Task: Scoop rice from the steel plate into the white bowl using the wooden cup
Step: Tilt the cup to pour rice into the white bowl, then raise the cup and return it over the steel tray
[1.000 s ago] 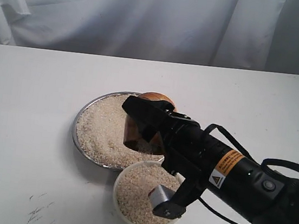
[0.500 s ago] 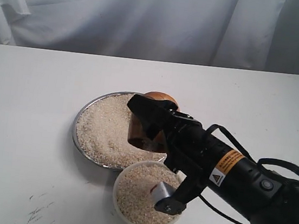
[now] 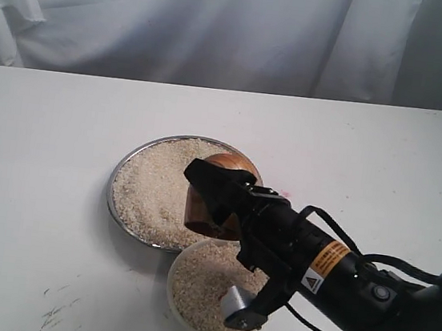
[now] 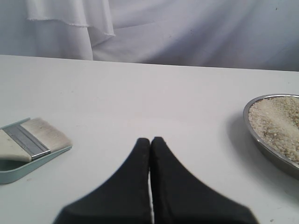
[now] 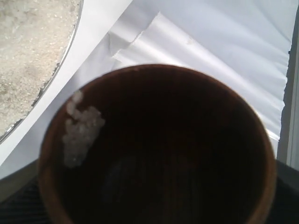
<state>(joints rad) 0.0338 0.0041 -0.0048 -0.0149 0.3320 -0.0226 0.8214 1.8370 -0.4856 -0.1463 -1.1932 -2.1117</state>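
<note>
- The right hand stayed clamped on the wooden cup. One finger lay across the cup's near side and the other was hidden behind it.
- Over the last second, hand and cup had sunk lower and drawn in toward the white bowl.
- The cup hung over the near edge of the steel plate, just beside the bowl, with its mouth tipped back toward the wrist.
- The right wrist view showed its dark inside almost bare, with only a small clump of rice clinging near the rim.
- The bowl was well filled with grains, and the plate still carried a broad bed of them.
- The load seemed to be delivered, so a fresh scoop looked due.
- The left hand was pressed shut on nothing above the surface, well apart from the plate.
</note>
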